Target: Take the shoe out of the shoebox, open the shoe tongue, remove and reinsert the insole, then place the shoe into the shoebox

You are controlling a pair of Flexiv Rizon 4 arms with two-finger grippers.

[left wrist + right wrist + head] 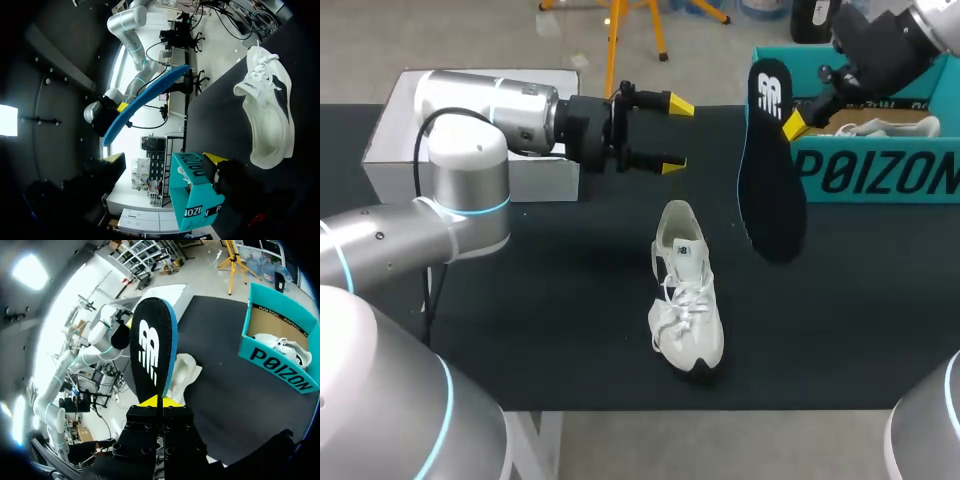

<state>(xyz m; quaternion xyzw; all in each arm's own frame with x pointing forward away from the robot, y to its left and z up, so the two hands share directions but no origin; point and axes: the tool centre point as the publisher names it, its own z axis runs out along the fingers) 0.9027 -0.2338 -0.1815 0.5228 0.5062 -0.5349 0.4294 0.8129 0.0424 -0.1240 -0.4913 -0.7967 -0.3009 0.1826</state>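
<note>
A white shoe lies on the black table, toe toward the front edge. My right gripper is shut on one end of a black insole with a blue rim. It holds the insole upright in the air, to the right of the shoe and in front of the teal shoebox. My left gripper hovers open and empty behind the shoe, pointing right toward the insole.
A second white shoe lies inside the shoebox at the back right. A white box stands at the back left, under my left arm.
</note>
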